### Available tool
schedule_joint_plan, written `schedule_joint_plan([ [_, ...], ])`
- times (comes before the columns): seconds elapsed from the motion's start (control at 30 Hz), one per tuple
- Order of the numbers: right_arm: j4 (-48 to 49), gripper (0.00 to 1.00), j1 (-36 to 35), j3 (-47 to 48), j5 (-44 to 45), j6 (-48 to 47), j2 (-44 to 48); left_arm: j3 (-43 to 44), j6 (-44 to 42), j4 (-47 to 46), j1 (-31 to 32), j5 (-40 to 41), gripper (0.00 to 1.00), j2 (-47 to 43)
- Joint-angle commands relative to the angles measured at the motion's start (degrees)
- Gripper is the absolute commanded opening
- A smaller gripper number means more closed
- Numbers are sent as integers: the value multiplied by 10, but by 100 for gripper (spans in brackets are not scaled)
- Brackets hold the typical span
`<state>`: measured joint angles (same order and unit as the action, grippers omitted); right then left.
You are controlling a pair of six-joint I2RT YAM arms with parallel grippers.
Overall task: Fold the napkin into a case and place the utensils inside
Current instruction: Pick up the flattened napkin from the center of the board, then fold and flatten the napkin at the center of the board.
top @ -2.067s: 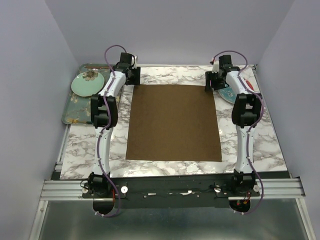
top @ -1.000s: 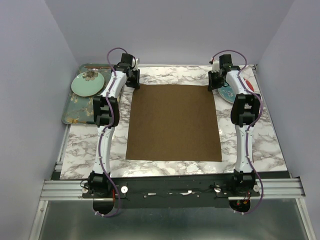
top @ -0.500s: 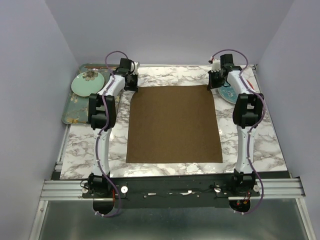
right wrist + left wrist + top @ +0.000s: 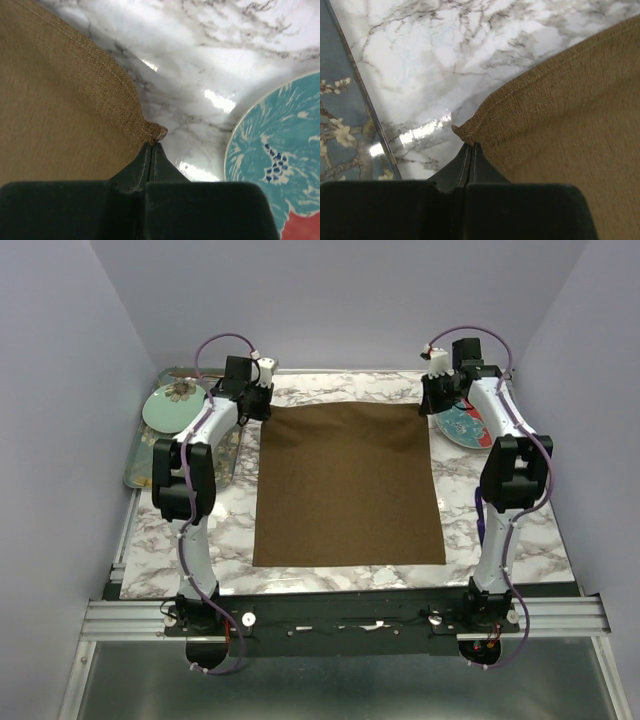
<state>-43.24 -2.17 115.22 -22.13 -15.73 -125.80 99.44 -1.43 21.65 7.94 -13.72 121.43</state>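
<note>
While most of the brown napkin (image 4: 345, 485) lies flat across the middle of the marble worktop (image 4: 340, 388), its two far corners are each caught in a grip. The left fingers (image 4: 253, 403) are closed tight on the far-left corner, at about 11 o'clock from the cloth's centre in the overhead view. The right fingers (image 4: 437, 400) are clamped the same way on the far-right corner, at about 1 o'clock. Between the two grips the far hem shows a few soft wrinkles.

In the left wrist view, the left fingers (image 4: 454, 175) meet with no gap. A small folded nub of the corner pokes out just past their tips toward 12 o'clock, and the rest of the cloth spreads away toward 3 o'clock. The floral tray (image 4: 340, 125) runs along the 9 o'clock side, apart from the cloth.

In the right wrist view, the right fingers (image 4: 134, 172) are likewise pressed together on the corner. Its tip sits just beyond them at 12 o'clock, and the fabric fans out toward 10 o'clock. A teal plate (image 4: 280, 150) lies at 3 o'clock, near the corner but not touching it.

Overhead, a green plate (image 4: 175, 405) rests on the tray at 10 o'clock.
</note>
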Motion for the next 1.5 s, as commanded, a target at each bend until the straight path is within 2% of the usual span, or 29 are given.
schedule_joint_plan([
  [0.0,-65,1,-1,-82,-7,-54,69,-91,-96,15,1,-66,0,-106],
  [0.2,-101,1,0,-219,23,-117,176,-225,-182,119,1,-133,0,-219],
  [0.33,-112,1,1,-305,47,-134,209,-296,-189,156,4,-131,0,-252],
  [0.43,-99,0,-1,-341,64,-121,193,-328,-168,161,11,-111,0,-241],
  [0.57,-104,1,-5,-314,73,-92,126,-325,-132,158,21,-91,0,-188],
  [0.73,-88,1,-11,-264,89,-64,66,-276,-99,151,31,-55,0,-140],
  [0.87,-82,1,-11,-213,108,-49,28,-226,-96,154,30,-4,0,-93],
  [0.97,-96,1,-11,-163,111,-48,13,-188,-108,161,29,-3,0,-86],
  [1.13,-117,1,-11,-163,71,-69,67,-177,-124,168,30,-37,0,-129],
  [1.3,-131,1,-12,-233,38,-84,151,-221,-159,183,29,-75,0,-209],
  [1.47,-133,1,-12,-318,36,-98,216,-260,-172,206,29,-90,0,-247],
])
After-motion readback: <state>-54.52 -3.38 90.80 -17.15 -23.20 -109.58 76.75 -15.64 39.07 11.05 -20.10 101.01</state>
